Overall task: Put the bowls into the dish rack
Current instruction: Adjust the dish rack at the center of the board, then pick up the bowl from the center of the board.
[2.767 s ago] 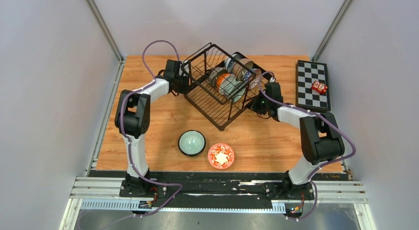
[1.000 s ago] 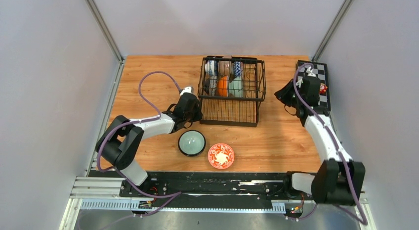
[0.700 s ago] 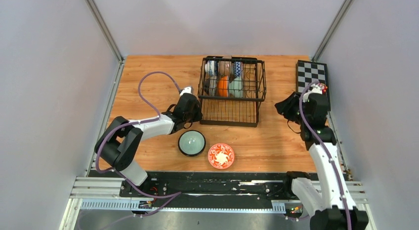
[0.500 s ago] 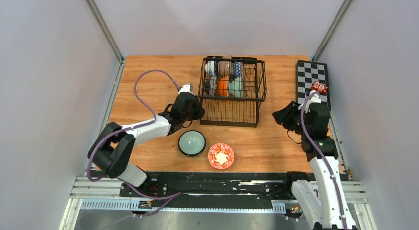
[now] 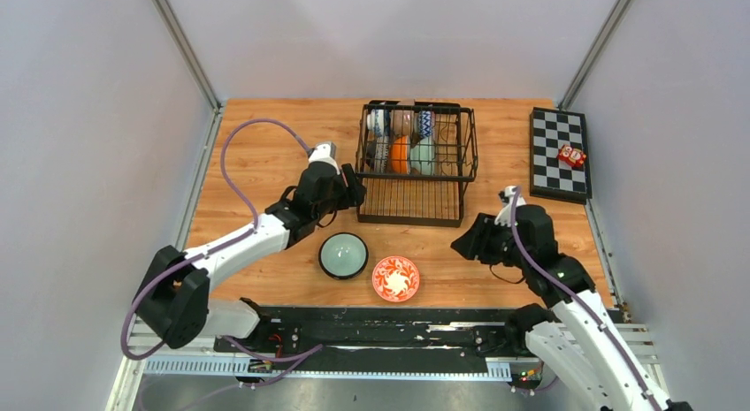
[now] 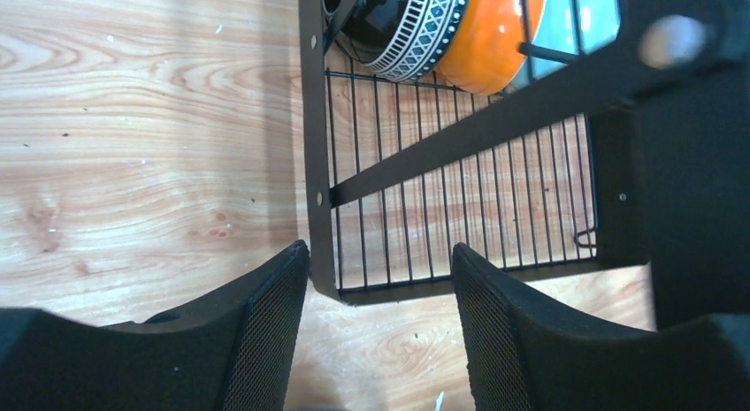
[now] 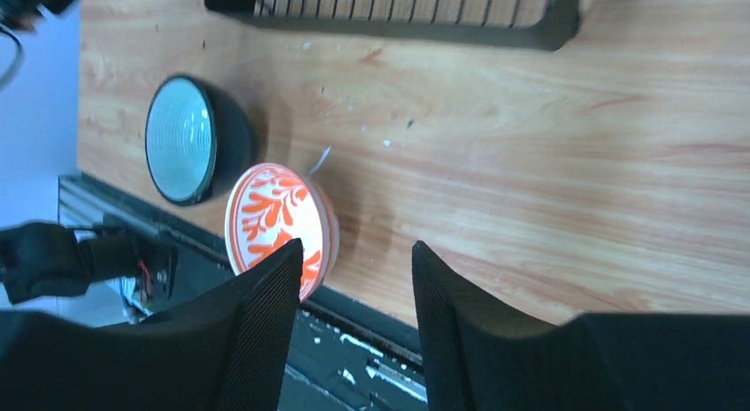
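The black wire dish rack (image 5: pixel 411 201) stands square at the back middle of the table, with several bowls (image 5: pixel 402 139) on edge in its rear basket. A pale green bowl (image 5: pixel 343 254) and an orange-red floral bowl (image 5: pixel 395 278) sit upright on the table in front of it. My left gripper (image 5: pixel 348 188) hangs open and empty over the rack's front left corner (image 6: pixel 318 208), its own view (image 6: pixel 380 252) showing an orange bowl (image 6: pixel 495 31) inside. My right gripper (image 5: pixel 464 243) is open and empty right of the floral bowl (image 7: pixel 274 216); its view (image 7: pixel 358 247) also catches the green bowl (image 7: pixel 181 137).
A checkered board (image 5: pixel 559 137) with a small red toy (image 5: pixel 571 155) lies at the back right. A black mounting rail (image 5: pixel 389 318) runs along the table's near edge, just in front of the two loose bowls. Grey walls close in both sides.
The rack, earlier turned diagonal, now sits square. My right arm swung from the checkered board down toward the near middle. Both grippers opened, and the left one rose by the rack's corner.
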Tool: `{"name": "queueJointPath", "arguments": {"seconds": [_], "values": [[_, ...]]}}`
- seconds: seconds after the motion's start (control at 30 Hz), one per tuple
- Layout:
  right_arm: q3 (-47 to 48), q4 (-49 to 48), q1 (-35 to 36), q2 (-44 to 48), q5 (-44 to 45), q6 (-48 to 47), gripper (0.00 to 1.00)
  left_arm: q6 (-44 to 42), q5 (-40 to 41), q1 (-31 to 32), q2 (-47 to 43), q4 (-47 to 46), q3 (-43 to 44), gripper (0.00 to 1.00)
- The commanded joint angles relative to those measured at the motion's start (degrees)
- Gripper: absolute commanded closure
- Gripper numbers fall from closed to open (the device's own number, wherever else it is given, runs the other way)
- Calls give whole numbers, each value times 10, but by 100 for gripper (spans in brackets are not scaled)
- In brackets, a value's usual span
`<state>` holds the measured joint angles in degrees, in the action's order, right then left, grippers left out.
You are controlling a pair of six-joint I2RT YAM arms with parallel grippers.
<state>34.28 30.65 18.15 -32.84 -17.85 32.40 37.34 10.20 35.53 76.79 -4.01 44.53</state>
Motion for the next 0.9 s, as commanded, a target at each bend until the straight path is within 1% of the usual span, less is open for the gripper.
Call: {"name": "queueJointPath", "arguments": {"seconds": [0.0,0.17,0.43,0.47,0.6,0.73,0.87], "values": [[-12,-4,91,-19,73,41,47,-30,23,5,-51,36,-1,37],[-12,-32,182,-59,129,61,44,-45,43,5,-98,116,-5,33],[0,-76,282,-141,177,74,42,-44,26,6,-171,172,-34,29],[3,-78,298,-151,198,74,42,-46,21,5,-178,179,-37,29],[9,-88,328,-186,213,74,42,-51,-13,5,-204,206,-49,29],[13,-104,349,-217,219,73,42,-43,-68,6,-229,212,-69,28],[25,-118,372,-255,223,70,43,-32,-97,10,-254,230,-83,28]]}}
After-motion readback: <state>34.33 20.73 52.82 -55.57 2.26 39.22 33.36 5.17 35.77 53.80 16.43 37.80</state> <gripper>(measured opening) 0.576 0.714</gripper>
